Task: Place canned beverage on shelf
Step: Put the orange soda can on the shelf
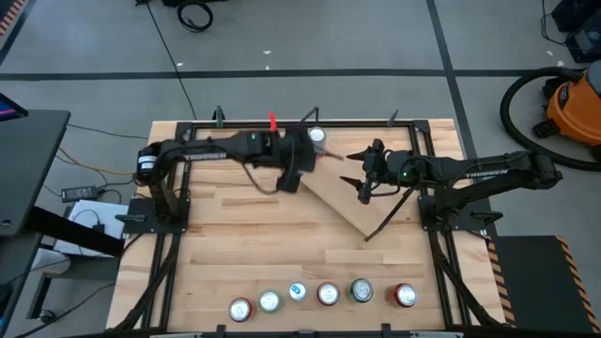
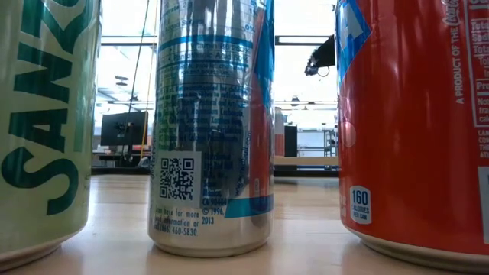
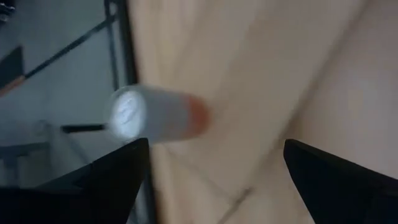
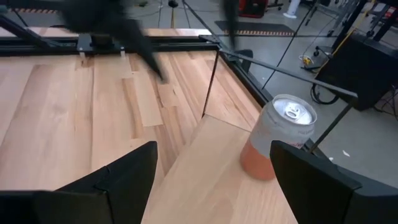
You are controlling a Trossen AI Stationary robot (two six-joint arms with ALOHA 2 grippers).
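The can (image 4: 278, 137) stands upright on the far corner of the shelf (image 4: 205, 174), its long axis vertical and its pull-tab top facing up. The left pincer (image 3: 211, 171) is released, fingers spread, just beside the can and apart from it. The right pincer (image 4: 211, 180) is also released, hovering over the shelf near the can. Placement looks done; the left arm should back straight away without brushing the can, which sits close to the shelf's edge. Six more cans (image 1: 327, 294) line the table's (image 1: 244, 244) near edge.
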